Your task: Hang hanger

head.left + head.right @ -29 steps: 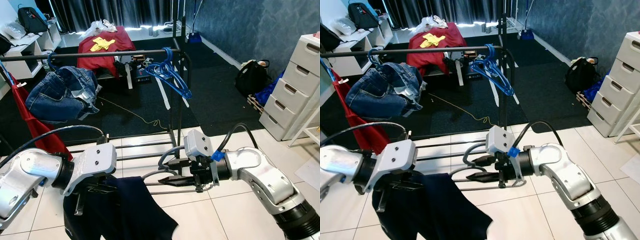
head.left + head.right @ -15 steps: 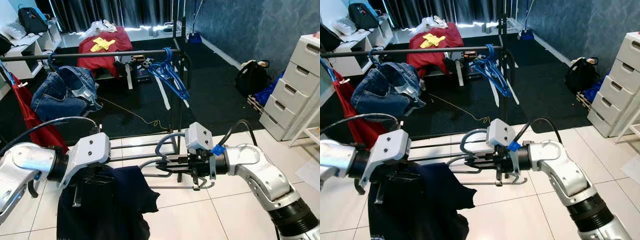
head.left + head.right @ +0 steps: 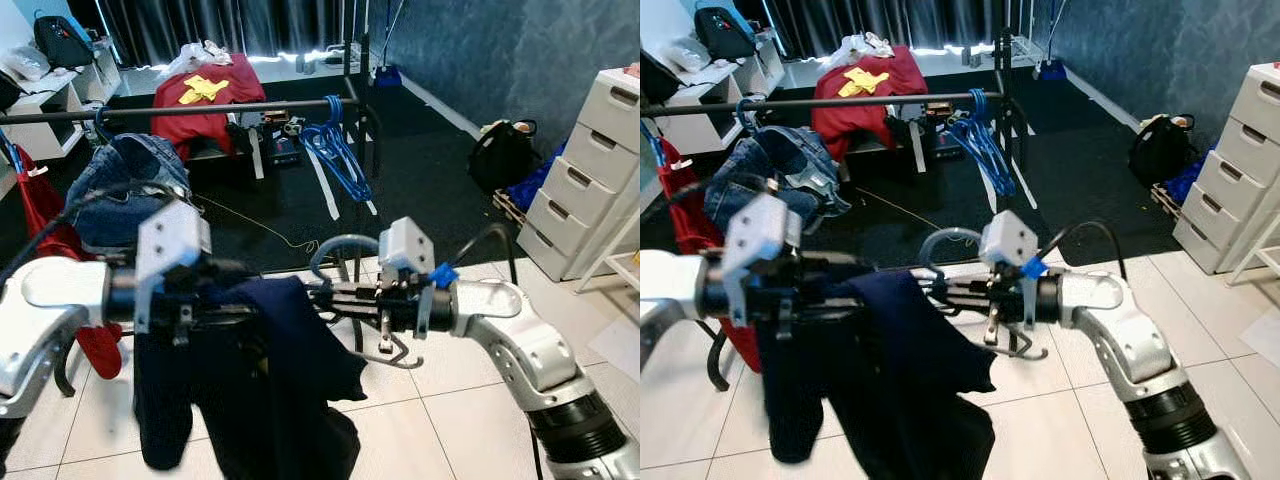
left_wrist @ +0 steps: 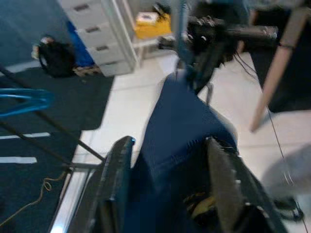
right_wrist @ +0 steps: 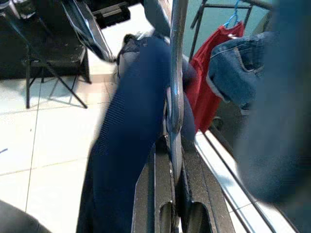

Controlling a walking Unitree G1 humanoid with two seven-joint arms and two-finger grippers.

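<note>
The left gripper (image 3: 225, 300) had its fingers (image 4: 115, 179) spread on either side of a dark navy garment (image 3: 262, 380), which drooped toward the white tiled floor (image 3: 430, 420). The grey metal hanger (image 3: 345, 290) carrying it was held level between both arms, below the black clothes rail (image 3: 200, 108). The right gripper (image 3: 335, 292) had its fingers (image 5: 194, 189) clenched on that hanger.

Left arm (image 3: 50, 310): smooth silver shell, black elbow joint, a black cable looping at 9 o'clock; right arm (image 3: 520, 345): silver shell, ribbed black collar at 5 o'clock, blue tape tab (image 3: 441, 275) by the wrist; pale grey camera box (image 3: 407, 246) on each wrist; long black fingers (image 4: 116, 179).
</note>
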